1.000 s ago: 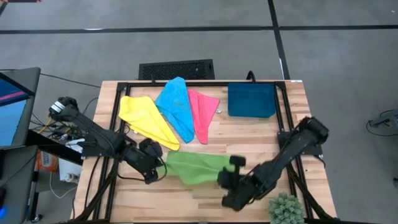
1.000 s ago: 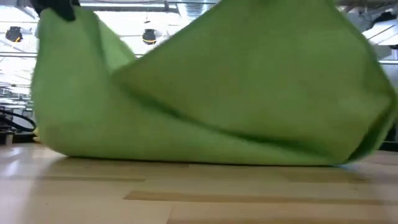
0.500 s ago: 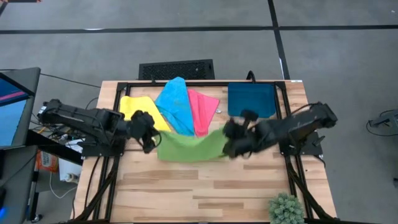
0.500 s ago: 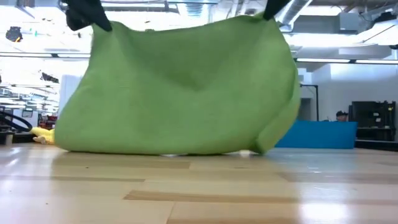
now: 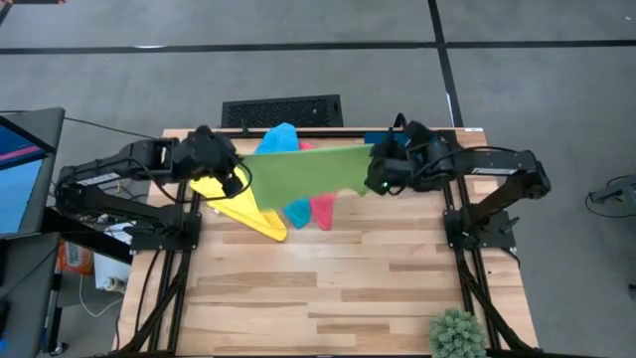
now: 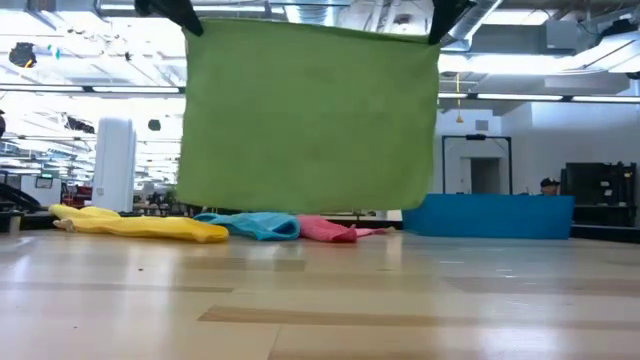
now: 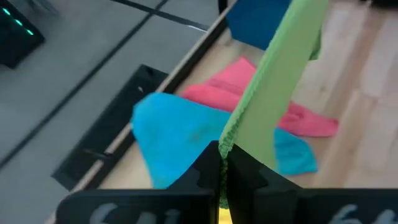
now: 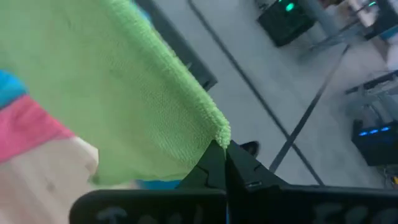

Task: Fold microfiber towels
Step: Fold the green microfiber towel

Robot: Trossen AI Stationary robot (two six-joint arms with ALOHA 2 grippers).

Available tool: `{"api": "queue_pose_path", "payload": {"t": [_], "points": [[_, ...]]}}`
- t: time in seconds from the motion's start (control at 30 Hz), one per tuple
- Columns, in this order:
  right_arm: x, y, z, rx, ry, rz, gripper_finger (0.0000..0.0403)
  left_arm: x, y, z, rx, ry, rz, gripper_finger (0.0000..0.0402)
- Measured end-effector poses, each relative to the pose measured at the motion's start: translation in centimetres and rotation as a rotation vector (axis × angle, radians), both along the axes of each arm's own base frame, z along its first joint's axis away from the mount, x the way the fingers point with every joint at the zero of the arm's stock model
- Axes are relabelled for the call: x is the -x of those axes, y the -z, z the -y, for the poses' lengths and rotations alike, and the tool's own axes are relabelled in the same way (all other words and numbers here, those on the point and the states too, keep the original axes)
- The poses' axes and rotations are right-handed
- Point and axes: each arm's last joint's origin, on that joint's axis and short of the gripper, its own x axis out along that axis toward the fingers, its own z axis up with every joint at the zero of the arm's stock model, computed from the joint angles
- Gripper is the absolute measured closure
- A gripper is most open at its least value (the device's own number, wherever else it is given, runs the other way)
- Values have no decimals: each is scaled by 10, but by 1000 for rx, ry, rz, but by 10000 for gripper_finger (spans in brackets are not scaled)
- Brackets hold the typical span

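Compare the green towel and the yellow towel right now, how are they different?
The green towel hangs in the air, clear of the table; the yellow towel lies on the table. The green towel is spread flat, pinched by its top corners in the left tool and the right tool, both shut; the yellow towel is limp, rumpled and touched by neither tool. Both are plain cloths.

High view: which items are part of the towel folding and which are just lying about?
Job:
- green towel, hung off the table between left claw and right claw, each shut on a top corner
- yellow towel
- blue towel
- pink towel

Lying about:
- dark blue tray
- small green plant
- black floor grate
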Motion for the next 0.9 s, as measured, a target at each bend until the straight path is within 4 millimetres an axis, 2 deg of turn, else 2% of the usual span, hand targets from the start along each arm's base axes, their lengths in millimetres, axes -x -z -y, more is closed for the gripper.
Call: {"api": "queue_pose_path", "payload": {"t": [0.2,0.33,0.5,0.7,0.9], "points": [[6,-9,4,10,-20,35,395,4,-8,-8,-79,2,-30,401],[6,-7,-5,4,-46,46,397,6,-4,-5,-48,-2,-67,401],[4,29,-28,-19,-74,21,394,4,17,7,28,6,-105,401],[7,82,-75,-88,-135,81,395,0,65,38,160,52,-177,401],[26,104,-129,-224,-175,249,392,1,100,82,340,86,-121,402]]}}
